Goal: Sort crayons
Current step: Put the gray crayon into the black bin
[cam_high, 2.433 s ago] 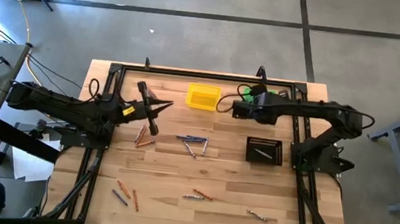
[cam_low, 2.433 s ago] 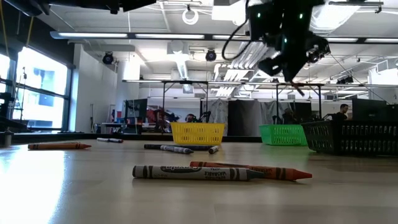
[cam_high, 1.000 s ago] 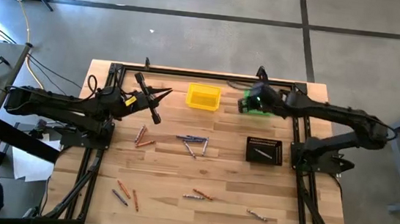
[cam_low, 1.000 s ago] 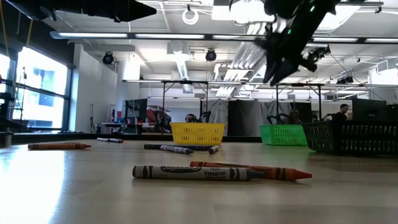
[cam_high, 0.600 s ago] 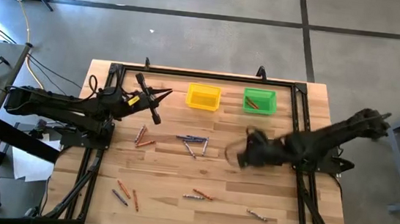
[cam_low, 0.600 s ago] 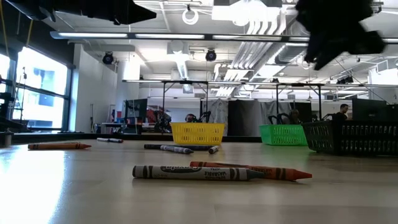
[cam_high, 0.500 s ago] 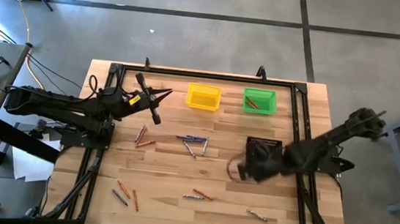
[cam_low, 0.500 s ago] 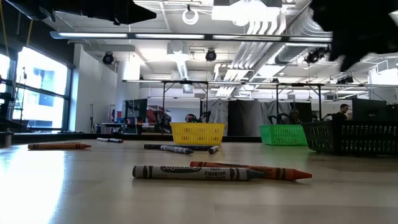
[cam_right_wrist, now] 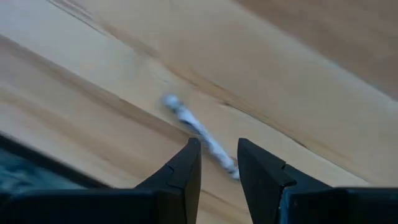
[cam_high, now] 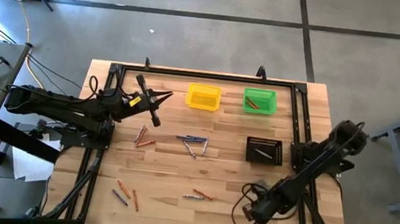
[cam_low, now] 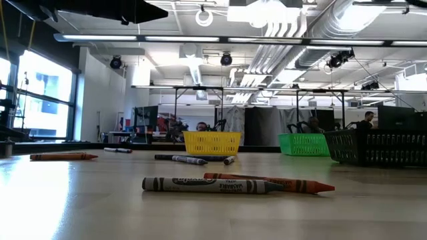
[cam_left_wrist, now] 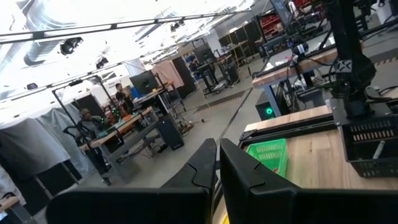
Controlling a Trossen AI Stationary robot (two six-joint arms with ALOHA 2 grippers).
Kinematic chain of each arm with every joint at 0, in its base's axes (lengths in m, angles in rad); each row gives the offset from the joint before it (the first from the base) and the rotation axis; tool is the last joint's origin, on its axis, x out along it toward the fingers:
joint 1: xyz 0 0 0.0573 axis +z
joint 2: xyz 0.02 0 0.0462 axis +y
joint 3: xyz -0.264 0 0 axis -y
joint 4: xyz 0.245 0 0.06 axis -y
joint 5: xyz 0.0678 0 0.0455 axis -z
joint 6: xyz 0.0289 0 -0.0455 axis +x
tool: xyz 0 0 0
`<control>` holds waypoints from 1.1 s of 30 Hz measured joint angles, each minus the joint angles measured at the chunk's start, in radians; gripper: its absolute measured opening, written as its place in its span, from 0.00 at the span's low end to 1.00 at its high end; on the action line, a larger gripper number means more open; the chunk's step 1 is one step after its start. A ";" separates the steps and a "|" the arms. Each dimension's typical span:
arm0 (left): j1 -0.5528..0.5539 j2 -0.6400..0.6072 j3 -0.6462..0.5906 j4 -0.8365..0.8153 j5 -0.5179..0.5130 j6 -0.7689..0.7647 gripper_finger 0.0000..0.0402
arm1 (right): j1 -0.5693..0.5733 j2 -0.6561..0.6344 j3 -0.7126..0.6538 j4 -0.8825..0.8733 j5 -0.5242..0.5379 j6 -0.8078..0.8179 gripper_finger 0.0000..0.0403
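**Arm and gripper poses**

The left arm extends from the table's left edge toward the far centre, its left gripper point(cam_high: 158, 106) raised, fingers point(cam_left_wrist: 245, 167) pressed together. The right arm folds down toward the near right of the table; the right gripper point(cam_right_wrist: 219, 163) points downward, fingers parted, gripping nothing.

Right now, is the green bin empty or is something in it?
Not empty. The high view shows two orange-brown crayons lying inside the green bin.
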 joint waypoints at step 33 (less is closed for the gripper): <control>0.000 0.000 0.000 -0.014 -0.002 0.017 0.02 | -0.004 0.106 0.002 0.076 -0.016 -0.056 0.24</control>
